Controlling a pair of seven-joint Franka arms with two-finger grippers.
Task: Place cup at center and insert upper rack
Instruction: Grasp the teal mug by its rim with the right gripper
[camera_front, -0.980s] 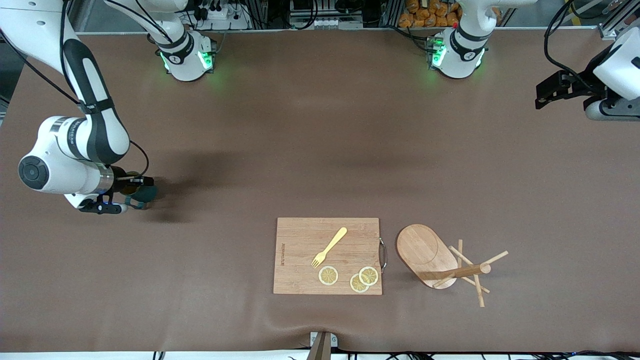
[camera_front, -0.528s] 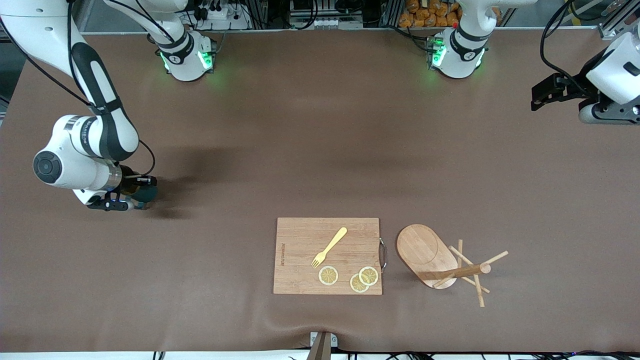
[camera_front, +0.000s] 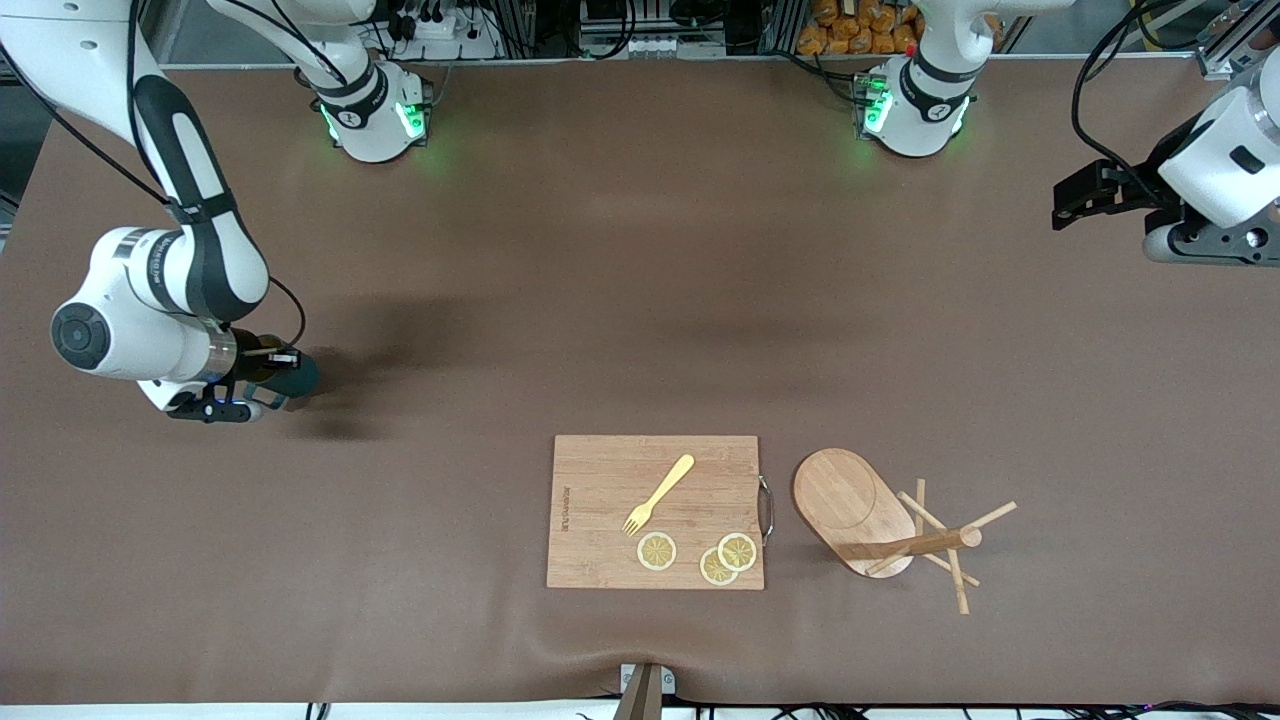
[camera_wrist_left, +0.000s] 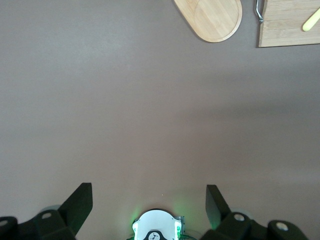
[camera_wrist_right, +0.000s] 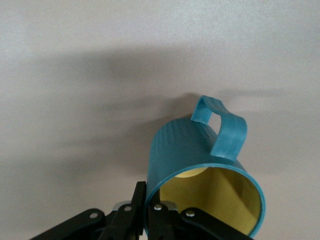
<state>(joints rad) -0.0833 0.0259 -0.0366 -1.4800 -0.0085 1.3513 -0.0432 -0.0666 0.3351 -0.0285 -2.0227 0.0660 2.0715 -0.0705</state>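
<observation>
The cup (camera_front: 297, 377), teal and ribbed with a yellow inside, is at the right arm's end of the table. My right gripper (camera_front: 268, 388) is shut on its wall. In the right wrist view one finger is inside the cup (camera_wrist_right: 200, 150) and one outside, so the right gripper (camera_wrist_right: 150, 205) pinches the rim with the handle turned away. The upper rack (camera_front: 850, 505) lies tipped on its side beside the cutting board, its post and pegs pointing toward the left arm's end. My left gripper (camera_front: 1075, 195) hangs open over bare table at the left arm's end, with nothing in it (camera_wrist_left: 149, 190).
A wooden cutting board (camera_front: 600, 540) lies near the front edge. It carries a yellow fork (camera_front: 658, 495) and three lemon slices (camera_front: 657, 551). The left wrist view shows the rack's oval base (camera_wrist_left: 212, 17) and a corner of the board (camera_wrist_left: 290, 25).
The right gripper's fingers have closed on the cup's wall and the right arm has shifted slightly. The left arm has drifted a little toward the table's middle, fingers still open.
</observation>
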